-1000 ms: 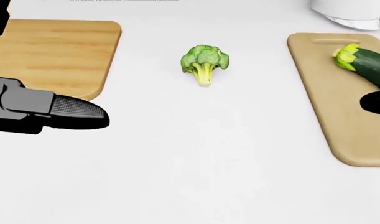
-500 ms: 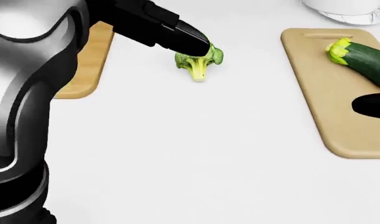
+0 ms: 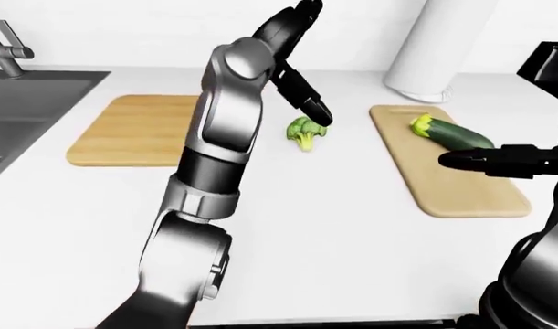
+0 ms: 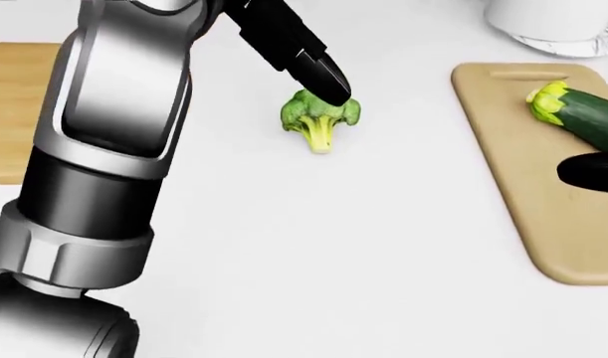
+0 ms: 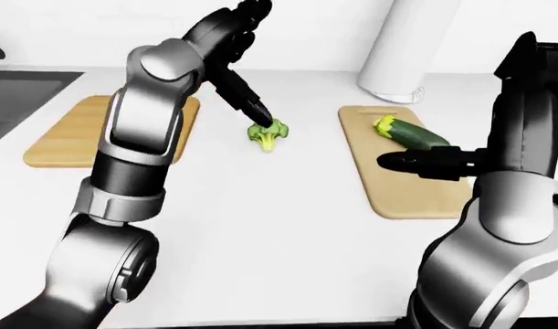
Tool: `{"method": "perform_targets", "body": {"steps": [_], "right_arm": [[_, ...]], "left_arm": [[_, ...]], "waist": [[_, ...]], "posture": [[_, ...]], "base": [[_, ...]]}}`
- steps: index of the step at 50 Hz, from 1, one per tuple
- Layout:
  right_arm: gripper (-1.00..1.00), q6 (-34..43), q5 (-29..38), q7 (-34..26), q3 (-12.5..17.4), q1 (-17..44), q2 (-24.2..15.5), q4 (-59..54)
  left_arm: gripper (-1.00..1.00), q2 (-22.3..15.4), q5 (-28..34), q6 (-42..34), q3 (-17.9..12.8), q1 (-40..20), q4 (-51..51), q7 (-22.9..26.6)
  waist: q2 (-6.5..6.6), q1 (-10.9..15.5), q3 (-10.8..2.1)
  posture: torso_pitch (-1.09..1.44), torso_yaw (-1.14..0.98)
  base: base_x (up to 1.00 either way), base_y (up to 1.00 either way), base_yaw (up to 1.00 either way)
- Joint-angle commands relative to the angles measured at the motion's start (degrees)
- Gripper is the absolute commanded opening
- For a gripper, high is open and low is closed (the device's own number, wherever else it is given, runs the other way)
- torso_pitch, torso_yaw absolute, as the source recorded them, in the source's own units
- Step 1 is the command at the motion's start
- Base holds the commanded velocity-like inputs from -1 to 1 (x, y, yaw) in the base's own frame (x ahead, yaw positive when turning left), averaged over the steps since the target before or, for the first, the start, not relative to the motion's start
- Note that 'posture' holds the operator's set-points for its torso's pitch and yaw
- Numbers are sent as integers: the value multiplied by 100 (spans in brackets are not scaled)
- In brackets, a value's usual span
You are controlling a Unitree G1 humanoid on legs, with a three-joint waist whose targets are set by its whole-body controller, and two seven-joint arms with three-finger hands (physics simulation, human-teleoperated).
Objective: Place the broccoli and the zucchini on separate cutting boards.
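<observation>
The broccoli (image 4: 319,119) lies on the white counter between the two boards, stalk toward the bottom of the head view. My left hand (image 4: 328,88) hovers above its crown; the dark fingers are extended and do not touch it yet. The zucchini (image 4: 582,112) rests at the top of the right cutting board (image 4: 513,179). My right hand (image 3: 461,161) hovers open over that board, just below the zucchini. Nothing lies on the left cutting board (image 3: 123,130), which my left arm partly hides.
A sink (image 3: 32,103) with a faucet (image 3: 9,44) is set into the counter at the far left. A tall white cylinder (image 3: 438,48) stands above the right board. The counter's near edge runs along the bottom of the left-eye view.
My left arm has swung up from the lower left, across the left board, and its fingers now hover above the broccoli's crown. The view shifted slightly. My right hand stays by the zucchini.
</observation>
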State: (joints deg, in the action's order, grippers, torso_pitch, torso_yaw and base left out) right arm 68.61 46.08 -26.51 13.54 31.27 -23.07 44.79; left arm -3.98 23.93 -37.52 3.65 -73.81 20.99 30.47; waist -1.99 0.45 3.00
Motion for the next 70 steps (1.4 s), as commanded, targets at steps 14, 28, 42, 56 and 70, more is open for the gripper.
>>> {"method": "perform_targets", "body": {"steps": [14, 28, 42, 56, 70], "right_arm": [[100, -238, -37, 270, -68, 226, -4, -53], [100, -308, -126, 351, -23, 161, 29, -73], [100, -248, -105, 344, -17, 136, 8, -17], [100, -290, -160, 396, 27, 81, 19, -13], [100, -299, -212, 451, 39, 59, 33, -8]], "left_arm": [[100, -230, 402, 1219, -219, -817, 1618, 771], [100, 21, 883, 1416, -102, -845, 2144, 920], [98, 135, 1146, 1593, -95, -752, 2609, 753], [69, 170, 1223, 1841, -111, -701, 3048, 482], [47, 291, 1259, 2001, -59, -627, 3184, 351]], "waist": [[-83, 48, -175], [-106, 51, -200], [-108, 44, -213], [-120, 44, -234], [-130, 47, -244]], "posture": [[0, 0], [0, 0], [0, 0], [0, 0], [0, 0]], "base": [[0, 0, 0], [0, 0, 0], [0, 0, 0], [0, 0, 0], [0, 0, 0]]}}
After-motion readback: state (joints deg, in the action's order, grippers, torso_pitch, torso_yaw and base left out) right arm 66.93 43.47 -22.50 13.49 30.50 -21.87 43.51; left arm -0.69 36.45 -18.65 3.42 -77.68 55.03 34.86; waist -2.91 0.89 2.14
